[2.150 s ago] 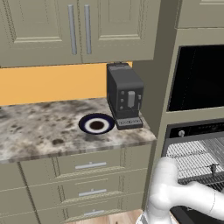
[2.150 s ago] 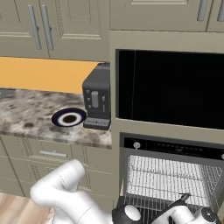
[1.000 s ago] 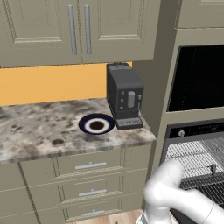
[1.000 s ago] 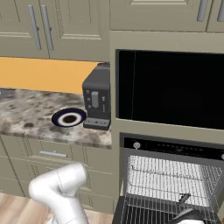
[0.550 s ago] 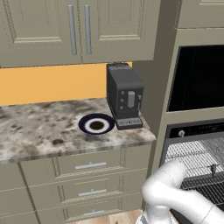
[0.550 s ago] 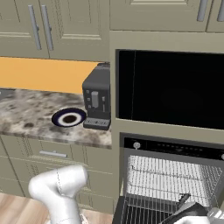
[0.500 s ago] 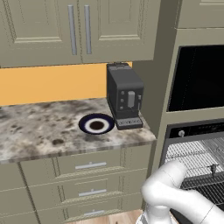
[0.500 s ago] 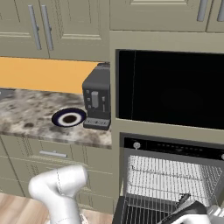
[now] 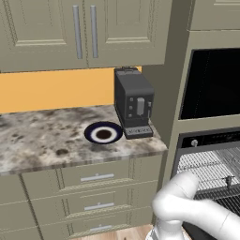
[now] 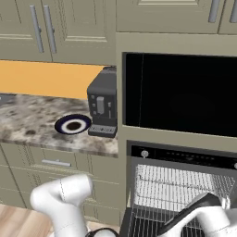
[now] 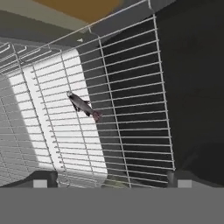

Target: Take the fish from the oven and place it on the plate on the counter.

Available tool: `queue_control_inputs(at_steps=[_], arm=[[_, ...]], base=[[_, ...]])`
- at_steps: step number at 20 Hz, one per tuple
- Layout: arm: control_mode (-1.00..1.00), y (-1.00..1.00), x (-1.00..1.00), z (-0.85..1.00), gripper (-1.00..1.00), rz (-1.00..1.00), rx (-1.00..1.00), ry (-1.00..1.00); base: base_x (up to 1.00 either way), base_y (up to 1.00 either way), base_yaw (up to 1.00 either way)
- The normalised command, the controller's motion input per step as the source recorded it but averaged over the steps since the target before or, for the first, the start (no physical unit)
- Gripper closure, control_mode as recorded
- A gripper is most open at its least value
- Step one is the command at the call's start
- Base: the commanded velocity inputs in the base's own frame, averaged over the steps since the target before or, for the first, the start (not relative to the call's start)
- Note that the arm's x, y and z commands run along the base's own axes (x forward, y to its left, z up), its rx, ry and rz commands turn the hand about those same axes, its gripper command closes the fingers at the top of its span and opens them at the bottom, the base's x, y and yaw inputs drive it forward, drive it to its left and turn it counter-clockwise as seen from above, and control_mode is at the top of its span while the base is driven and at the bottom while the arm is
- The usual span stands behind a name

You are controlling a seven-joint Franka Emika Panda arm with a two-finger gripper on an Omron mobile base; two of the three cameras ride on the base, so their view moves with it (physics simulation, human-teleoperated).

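The fish (image 11: pixel 82 105) lies ungrasped on the oven (image 10: pixel 185 185) rack, jaws wide open and empty, the plate (image 9: pixel 103 133) on the bench (image 9: pixel 42 140) bare.

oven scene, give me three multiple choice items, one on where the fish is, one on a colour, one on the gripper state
1. Where does the fish lie?
A. on the plate
B. on a wire rack of the oven
C. on the floor

2. What colour is the coffee machine beside the plate?
A. black
B. red
C. white

3. How does the gripper stand?
A. shut on the fish
B. shut on nothing
C. open, holding nothing

Answers:
1 B: in the hand view the fish rests on the silver wires of the rack in the oven.
2 A: both base views show a black machine on the counter, to the right of the plate.
3 C: the fingertips sit wide apart at the bottom of the hand view, and the fish lies well clear of them.
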Motion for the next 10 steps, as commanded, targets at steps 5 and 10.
queue_control_inputs(at_steps=[5,10], arm=[[-1.00,0.00,0.03,-0.01,-1.00,0.24,-0.26,-0.02],[-1.00,0.20,0.01,-0.26,-1.00,0.10,-0.23,0.00]], base=[[0.00,0.00,0.00],[0.00,0.00,0.00]])
